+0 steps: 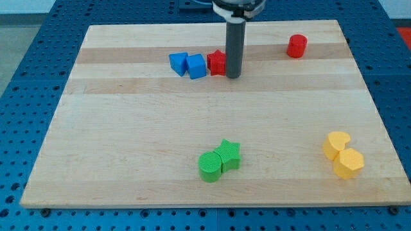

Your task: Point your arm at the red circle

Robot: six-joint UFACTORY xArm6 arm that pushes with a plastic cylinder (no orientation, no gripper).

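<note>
The red circle is a short red cylinder near the view's top right of the wooden board. My tip is the lower end of the dark rod, at the view's top centre. It stands well to the left of the red circle and a little lower in the view. The tip sits right beside another red block, on that block's right side; it is a red star.
Two blue blocks sit in a row left of the red block. A green circle and green star touch at bottom centre. A yellow heart and yellow hexagon sit at bottom right.
</note>
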